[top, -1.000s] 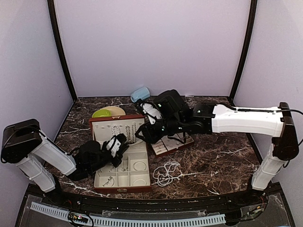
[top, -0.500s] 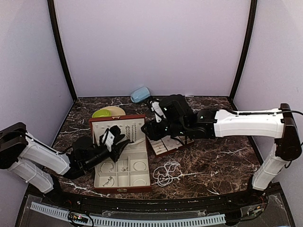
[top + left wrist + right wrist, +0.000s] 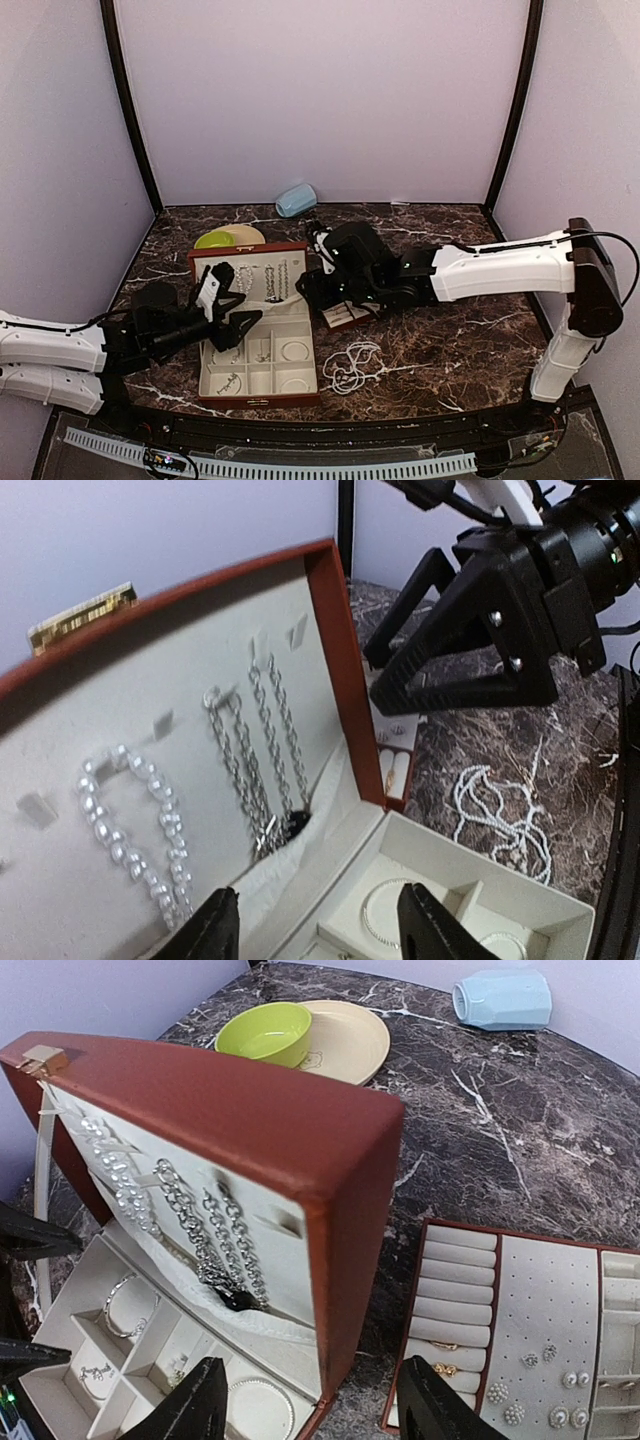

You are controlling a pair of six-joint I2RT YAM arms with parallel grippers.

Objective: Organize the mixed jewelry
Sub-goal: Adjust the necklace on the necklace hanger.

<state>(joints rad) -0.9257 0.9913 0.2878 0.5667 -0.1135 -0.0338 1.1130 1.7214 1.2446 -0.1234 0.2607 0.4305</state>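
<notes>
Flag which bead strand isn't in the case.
The tangled white bead strand lying on the marble table right of the case; the other pearl strand hangs inside the lid beside silver chains.

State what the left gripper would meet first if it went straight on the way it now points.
Probably the silver chains hanging on the cream lining of the case's raised lid; the left gripper, jaws open, aims at them. Depth is hard to judge.
</notes>
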